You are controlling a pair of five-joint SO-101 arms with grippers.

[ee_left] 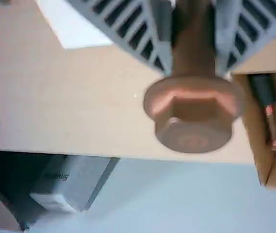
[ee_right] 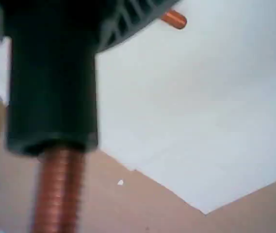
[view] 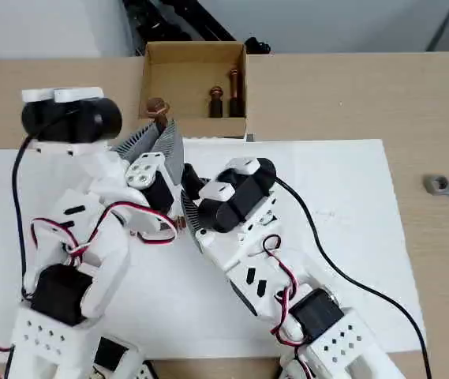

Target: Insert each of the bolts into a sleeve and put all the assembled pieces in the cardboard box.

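Fingers [view: 169, 146] of the left gripper [view: 159, 125] clamp a bolt [view: 157, 106] beside the cardboard box [view: 151, 79], which holds two assembled pieces [view: 216, 103]. In the left wrist view, fingers [ee_left: 128, 29] pinch the bolt [ee_left: 193, 111] by its shank. In the right wrist view, the right gripper [ee_right: 55, 14] grips a black sleeve [ee_right: 53, 82], a threaded bolt [ee_right: 57, 194] protruding.

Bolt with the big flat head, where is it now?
In the high view the bolt is pinched in the left claw, with its head at the near left corner of the cardboard box.
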